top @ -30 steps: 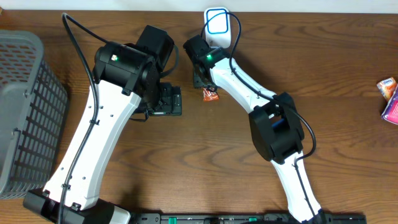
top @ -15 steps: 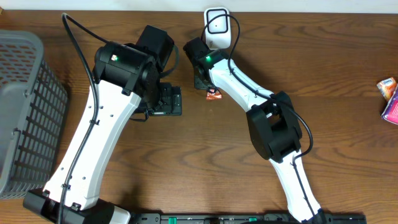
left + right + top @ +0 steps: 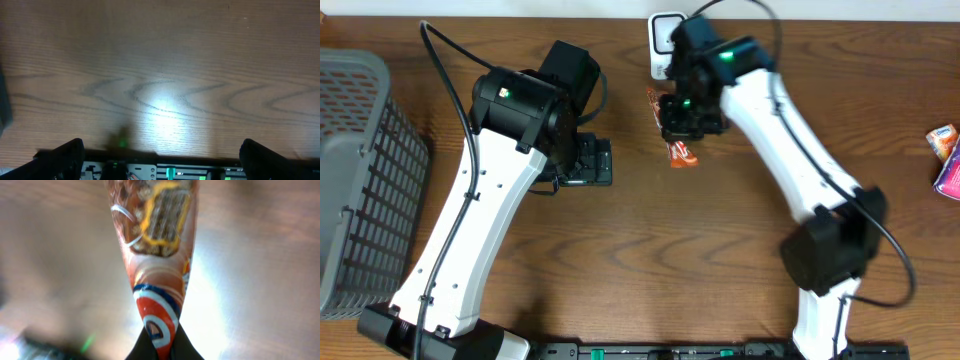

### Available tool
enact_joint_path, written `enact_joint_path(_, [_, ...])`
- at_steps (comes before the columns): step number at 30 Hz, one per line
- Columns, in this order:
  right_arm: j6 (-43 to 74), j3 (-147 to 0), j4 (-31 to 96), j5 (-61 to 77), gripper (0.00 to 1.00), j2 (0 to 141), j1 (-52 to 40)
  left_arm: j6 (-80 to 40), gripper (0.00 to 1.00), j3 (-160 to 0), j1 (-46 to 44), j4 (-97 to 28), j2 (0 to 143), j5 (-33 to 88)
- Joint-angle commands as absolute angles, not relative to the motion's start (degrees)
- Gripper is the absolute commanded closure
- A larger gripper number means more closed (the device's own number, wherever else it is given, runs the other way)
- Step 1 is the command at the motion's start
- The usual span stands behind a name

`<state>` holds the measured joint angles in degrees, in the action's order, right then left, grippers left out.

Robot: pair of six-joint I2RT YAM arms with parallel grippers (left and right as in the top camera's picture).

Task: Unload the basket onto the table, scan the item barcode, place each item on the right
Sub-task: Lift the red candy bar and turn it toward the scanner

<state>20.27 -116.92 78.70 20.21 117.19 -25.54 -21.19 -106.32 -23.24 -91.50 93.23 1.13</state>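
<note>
The item is an orange snack packet (image 3: 680, 152) with a red, white and blue end (image 3: 159, 315). My right gripper (image 3: 684, 122) is shut on that end, and the packet hangs over the table just in front of the white barcode scanner (image 3: 663, 30) at the back edge. In the right wrist view the packet (image 3: 157, 235) runs up from my pinched gripper (image 3: 161, 349). No barcode shows on the visible face. My left gripper (image 3: 590, 160) stands wide open over bare wood, with its fingertips (image 3: 62, 156) at the frame's bottom corners and nothing between them.
A grey mesh basket (image 3: 360, 170) stands at the left edge of the table. Two more packets (image 3: 946, 155) lie at the far right edge. The left arm's white link runs from the front left up to the table's middle.
My right gripper closed on the packet and lifted it off the table. The right arm swung so that its wrist now sits right of the scanner. The left arm has not moved.
</note>
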Motion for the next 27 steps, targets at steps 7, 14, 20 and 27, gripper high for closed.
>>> enact_joint_path(7, [14.09, -117.34, 96.92, 56.01, 0.99, 114.74, -18.41, -21.74, 0.02, -106.26, -22.9, -91.83, 93.34, 0.8])
enact_joint_path(14, [23.77, -117.23, 97.32, 66.63, 0.99, 114.63, -14.61, -21.74, 0.02, -106.26, -22.9, -91.83, 93.34, 0.82])
enact_joint_path(20, [23.73, -117.23, 97.3, 67.61, 0.99, 114.63, -13.8, -21.74, 0.02, -106.26, -22.9, -91.83, 93.34, 0.82])
enact_joint_path(27, [23.75, -117.23, 96.4, 61.82, 0.98, 114.65, -13.8, -21.74, 0.02, -106.26, -22.9, -91.83, 93.34, 0.82])
